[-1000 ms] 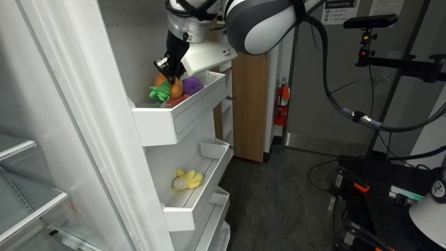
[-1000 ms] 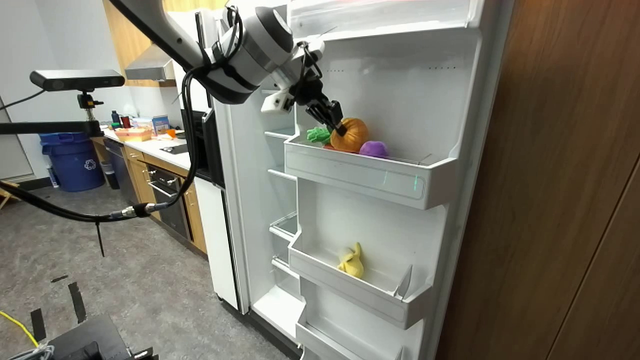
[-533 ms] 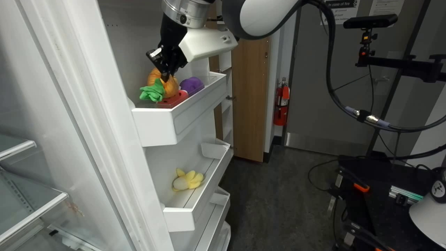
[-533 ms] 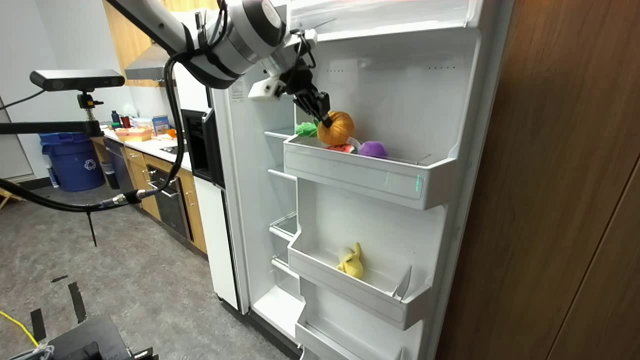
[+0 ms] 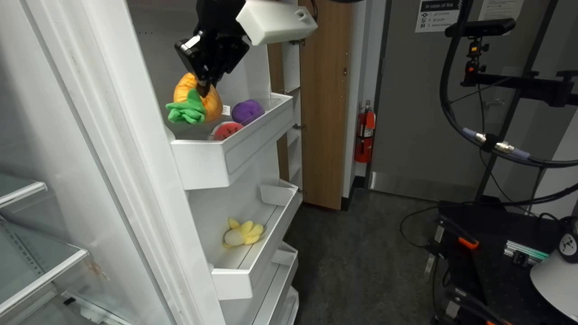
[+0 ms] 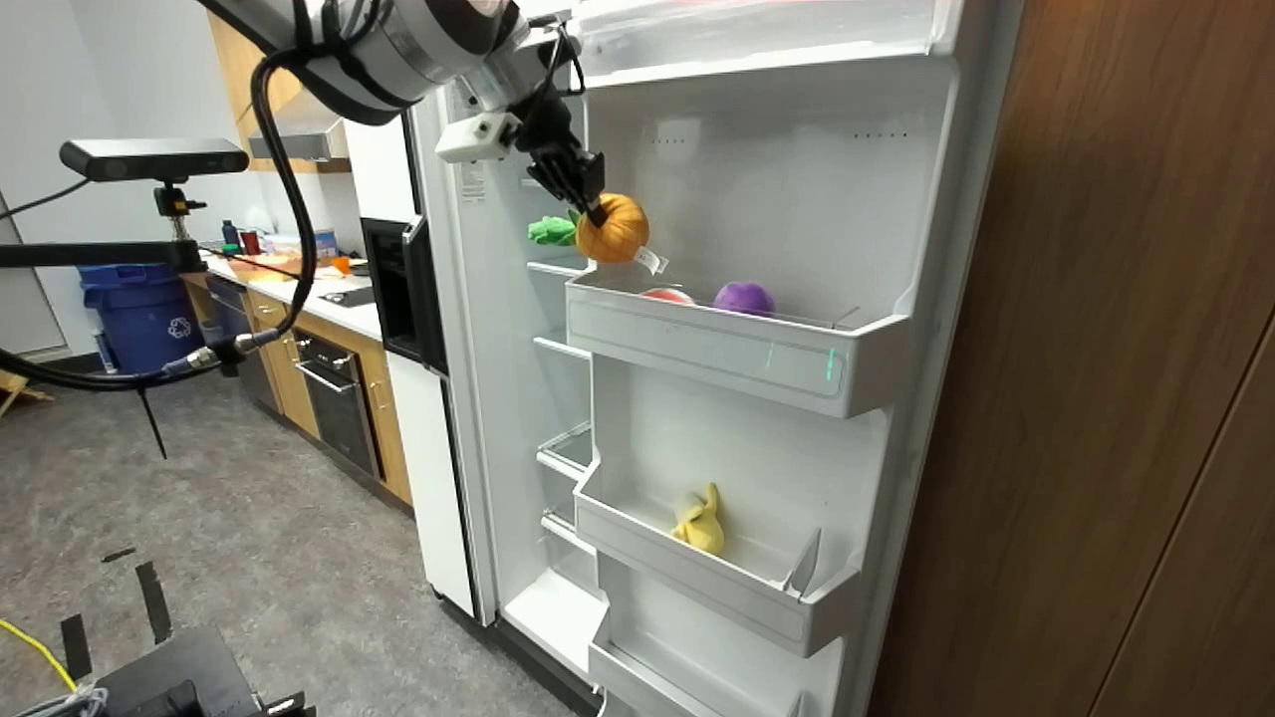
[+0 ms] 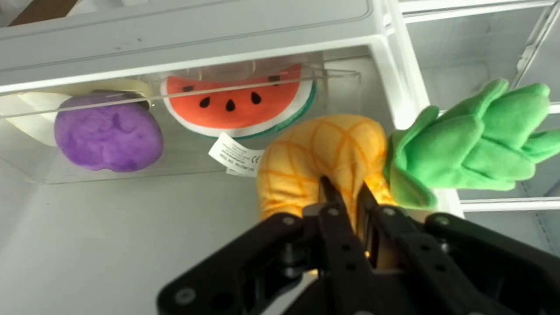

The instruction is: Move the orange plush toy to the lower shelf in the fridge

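The orange plush toy [image 5: 212, 104] with its green leafy part hangs in my gripper [image 5: 205, 88], above the left end of the upper door bin. In an exterior view the toy [image 6: 618, 231] is above and left of that bin, with the gripper [image 6: 598, 214] on its near side. In the wrist view both fingers [image 7: 345, 186] pinch the toy's cloth [image 7: 323, 140], and its leaves reach past the bin's end wall. The lower shelf [image 5: 273, 248], a white door bin of the fridge [image 6: 797, 199], is well below and also shows in an exterior view [image 6: 687, 571].
The upper bin [image 6: 717, 349] holds a purple plush [image 7: 109, 135] and a watermelon-slice plush [image 7: 236, 107]. A pale yellow plush [image 5: 244, 234] lies in the lower bin. Flat interior shelves [image 5: 45, 280] stand at the left. Another door bin [image 6: 647, 682] is further down.
My gripper has lifted the orange plush toy and carried it up and left in both exterior views. The watermelon plush under it is now uncovered. The other toys stay put.
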`<state>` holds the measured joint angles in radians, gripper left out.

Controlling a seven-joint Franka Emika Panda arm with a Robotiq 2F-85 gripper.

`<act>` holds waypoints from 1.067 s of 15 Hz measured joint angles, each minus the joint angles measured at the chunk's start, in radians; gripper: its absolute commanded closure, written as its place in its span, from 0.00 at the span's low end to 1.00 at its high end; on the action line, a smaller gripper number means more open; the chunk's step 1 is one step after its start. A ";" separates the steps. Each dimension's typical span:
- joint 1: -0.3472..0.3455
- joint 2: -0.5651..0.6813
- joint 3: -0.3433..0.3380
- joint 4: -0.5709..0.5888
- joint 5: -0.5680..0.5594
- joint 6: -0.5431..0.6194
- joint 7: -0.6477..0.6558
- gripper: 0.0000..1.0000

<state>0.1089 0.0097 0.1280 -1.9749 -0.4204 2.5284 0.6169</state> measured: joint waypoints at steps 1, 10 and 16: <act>0.008 -0.011 0.006 -0.005 0.041 -0.016 -0.044 0.97; 0.037 -0.071 0.036 -0.026 0.282 -0.281 -0.372 0.97; 0.037 -0.065 0.039 -0.086 0.204 -0.276 -0.385 0.97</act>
<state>0.1454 -0.0557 0.1670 -2.0613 -0.2165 2.2521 0.2324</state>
